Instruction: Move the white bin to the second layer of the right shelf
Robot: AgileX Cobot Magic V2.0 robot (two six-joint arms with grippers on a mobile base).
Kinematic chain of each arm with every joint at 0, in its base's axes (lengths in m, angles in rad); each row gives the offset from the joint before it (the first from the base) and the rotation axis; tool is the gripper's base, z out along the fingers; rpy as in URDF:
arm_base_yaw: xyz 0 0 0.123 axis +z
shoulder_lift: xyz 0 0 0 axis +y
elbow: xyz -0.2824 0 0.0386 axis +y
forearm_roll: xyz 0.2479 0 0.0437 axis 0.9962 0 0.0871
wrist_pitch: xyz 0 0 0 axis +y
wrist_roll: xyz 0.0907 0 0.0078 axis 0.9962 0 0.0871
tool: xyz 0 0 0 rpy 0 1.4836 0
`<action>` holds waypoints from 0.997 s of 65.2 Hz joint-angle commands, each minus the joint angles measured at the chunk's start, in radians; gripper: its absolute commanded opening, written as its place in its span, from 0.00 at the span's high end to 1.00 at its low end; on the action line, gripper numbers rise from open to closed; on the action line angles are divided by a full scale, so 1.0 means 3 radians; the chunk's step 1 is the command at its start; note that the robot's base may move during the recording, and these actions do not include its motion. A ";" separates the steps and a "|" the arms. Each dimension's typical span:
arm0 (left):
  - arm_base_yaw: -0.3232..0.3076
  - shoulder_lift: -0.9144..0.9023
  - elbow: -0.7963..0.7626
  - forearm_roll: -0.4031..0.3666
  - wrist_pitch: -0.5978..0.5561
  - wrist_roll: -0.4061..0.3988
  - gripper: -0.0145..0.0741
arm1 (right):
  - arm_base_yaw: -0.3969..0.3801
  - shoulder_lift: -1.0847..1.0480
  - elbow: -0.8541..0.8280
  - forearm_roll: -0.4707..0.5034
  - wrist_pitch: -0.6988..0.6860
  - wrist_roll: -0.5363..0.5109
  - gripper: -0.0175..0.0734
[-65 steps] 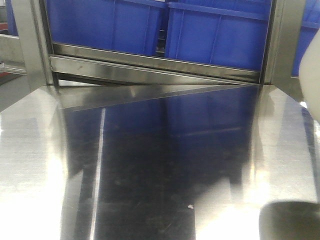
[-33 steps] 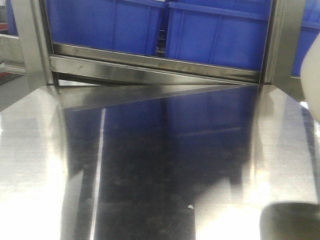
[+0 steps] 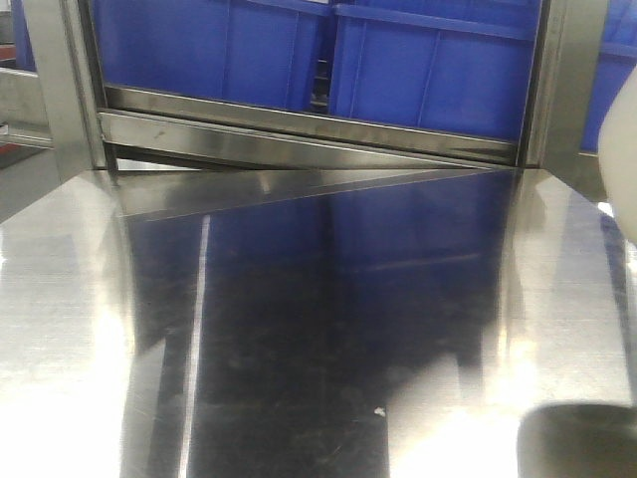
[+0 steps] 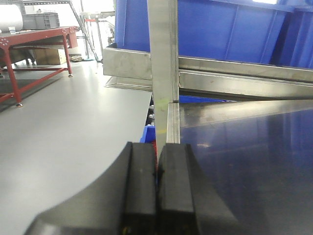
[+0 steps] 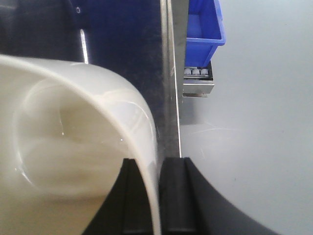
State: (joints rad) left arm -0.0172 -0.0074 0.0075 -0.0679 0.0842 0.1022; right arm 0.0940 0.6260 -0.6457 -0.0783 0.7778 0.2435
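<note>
The right gripper (image 5: 157,196) pinches the bin's (image 5: 73,147) wall at the tabletop's (image 3: 299,349) right edge. The left gripper (image 4: 156,186) is closed and empty. The step looks like transport: next, carry the bin rightward onto the roller shelf (image 5: 197,72).

Mirror-like stainless steel tabletop (image 3: 299,299)

Cream-white bin (image 5: 73,147), blue crates (image 3: 428,70), black fingers (image 5: 173,196), mirror-steel tabletop (image 3: 299,329), perhaps grey floor (image 4: 73,127).

Left gripper (image 4: 156,191) has its jaws pressed together; right gripper (image 5: 155,196) pinches the white bin (image 5: 73,127) wall.
</note>
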 commanded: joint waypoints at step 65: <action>-0.0390 -0.0053 0.0123 -0.0020 -0.0281 -0.0009 0.74 | -0.0017 -0.0011 -0.0103 -0.0006 -0.0275 0.0007 0.75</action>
State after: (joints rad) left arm -0.1158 -0.0074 0.0075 -0.0679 0.0842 0.1022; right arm 0.0940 0.6260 -0.6457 -0.0783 0.7778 0.2435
